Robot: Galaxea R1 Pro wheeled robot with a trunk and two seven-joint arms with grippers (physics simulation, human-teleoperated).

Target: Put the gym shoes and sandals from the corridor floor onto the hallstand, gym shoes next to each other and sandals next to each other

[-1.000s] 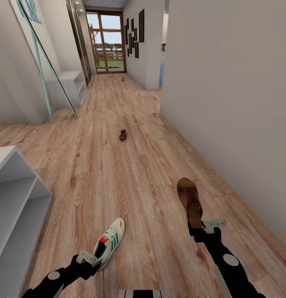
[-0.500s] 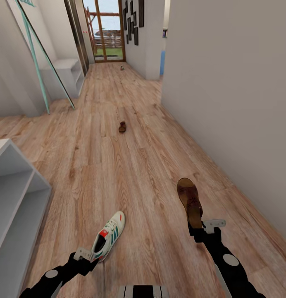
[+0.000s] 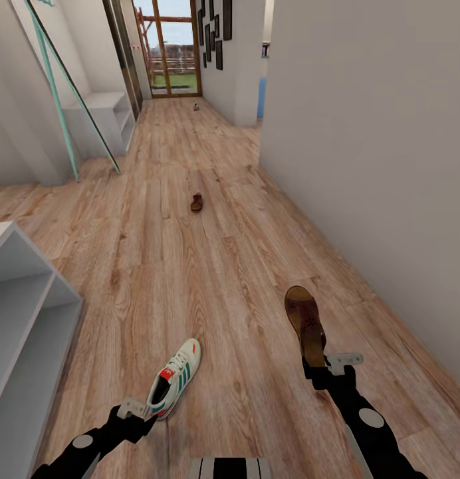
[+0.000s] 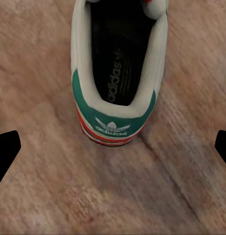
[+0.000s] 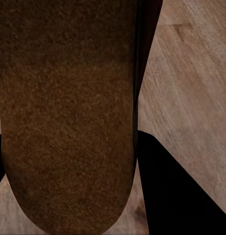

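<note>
A white gym shoe (image 3: 176,377) with teal stripes lies on the corridor floor (image 3: 210,279), heel toward me. My left gripper (image 3: 138,414) sits just behind that heel, open. In the left wrist view the gym shoe (image 4: 115,73) lies ahead, with the black fingertips (image 4: 7,147) spread wide on either side and not touching it. My right gripper (image 3: 321,370) is shut on the heel end of a brown sandal (image 3: 306,322), held above the floor. That sandal's footbed (image 5: 69,112) is close in the right wrist view. A second sandal (image 3: 197,202) lies farther up the corridor. An end of the light-grey hallstand (image 3: 27,293) stands at the left.
A white wall (image 3: 376,166) runs along the right. A teal-framed leaning object (image 3: 64,93) and a low white bench unit (image 3: 107,116) stand at the back left. A small object (image 3: 197,106) lies on the floor near the glass door (image 3: 167,46) at the corridor's end.
The whole head view has shifted as the camera moved, mostly in the first half second. The right gripper and the held sandal keep their places relative to each other.
</note>
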